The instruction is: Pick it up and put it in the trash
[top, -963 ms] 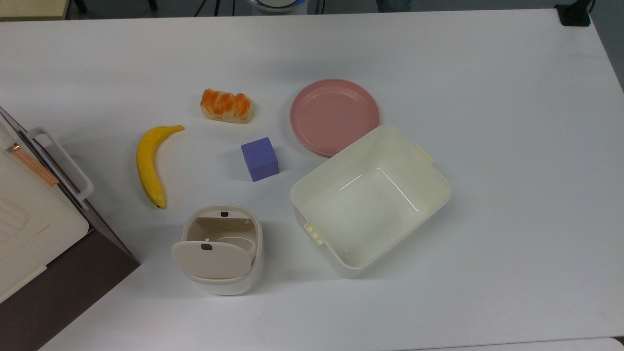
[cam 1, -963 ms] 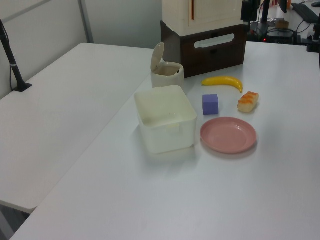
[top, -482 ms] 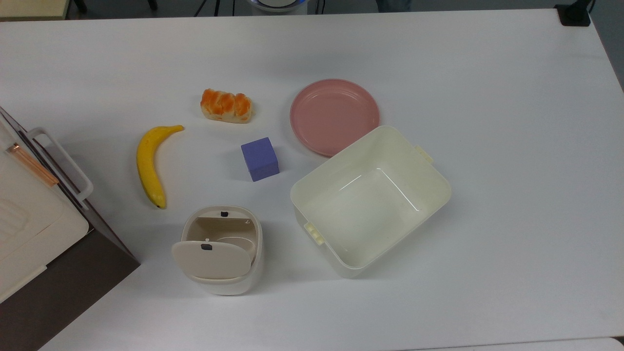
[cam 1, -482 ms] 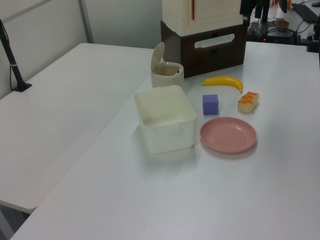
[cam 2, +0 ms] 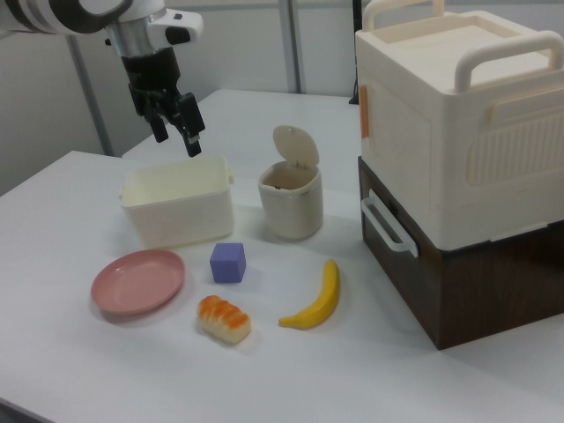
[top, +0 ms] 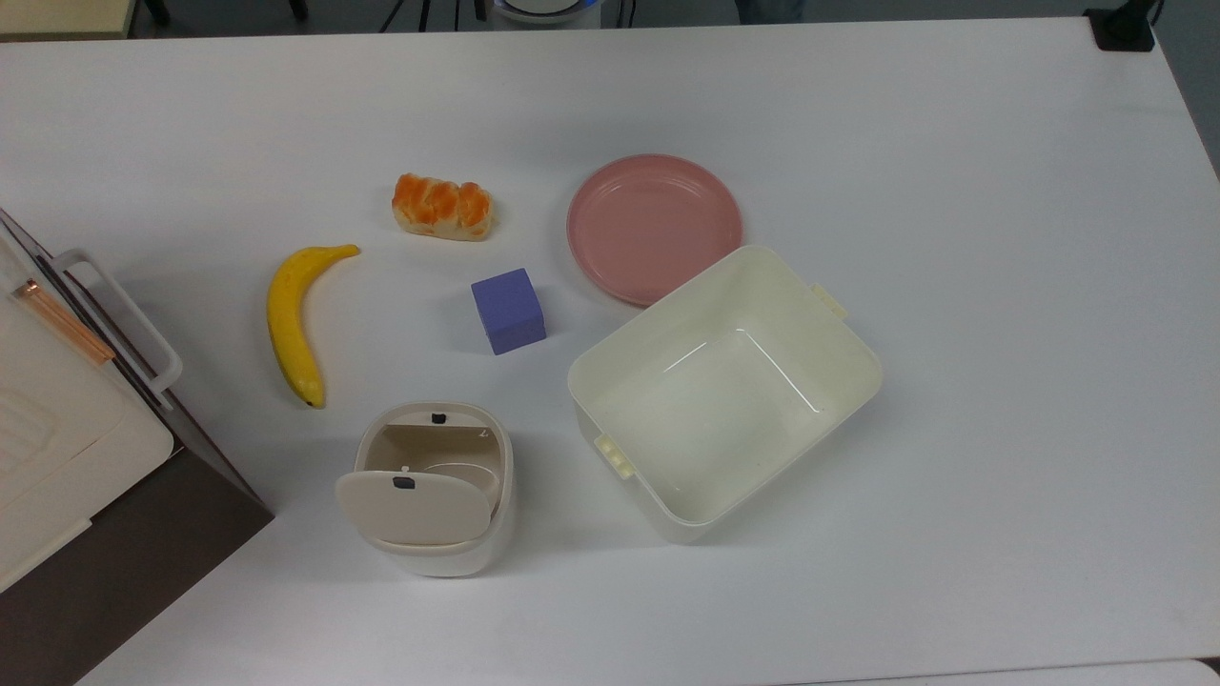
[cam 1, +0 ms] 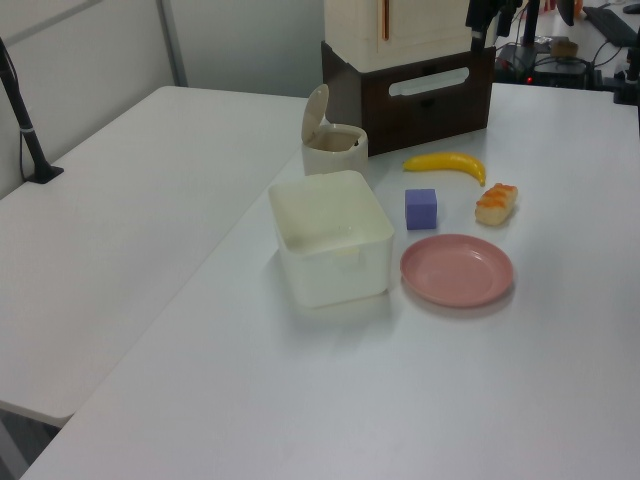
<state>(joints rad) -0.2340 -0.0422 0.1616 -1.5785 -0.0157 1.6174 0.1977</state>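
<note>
Bread (cam 2: 224, 319) with an orange glaze lies nearest on the white counter (cam 2: 106, 370), in front of the trash (cam 2: 291, 207) and toward the right view's left of it. Beside the bread, a yellow banana (cam 2: 313, 298) lies almost straight in front of the trash, apart from it. A pink plate (cam 2: 137, 280) sits farther to the right view's left of the trash, bare. A purple cube (cam 2: 227, 262) stands between the plate and the trash, just in front of the trash and touching neither. The trash itself stands upright with its flap lid (cam 2: 293, 145) tipped up and its mouth open. What lies inside is in shadow, so where the paper wad is cannot be told. A cream tub (cam 2: 176, 207) sits just to the right view's left of the trash, with a narrow gap between them, and its inside is bare in the top view. To the right view's right of the trash, a cream box with handles (cam 2: 458, 132) rests on a dark brown cabinet (cam 2: 458, 282). Higher than the trash's lid and to the right view's left of it, hangs the gripper (cam 2: 176, 134). It points down, its dark fingers (cam 2: 191, 137) apart with nothing between them.
</note>
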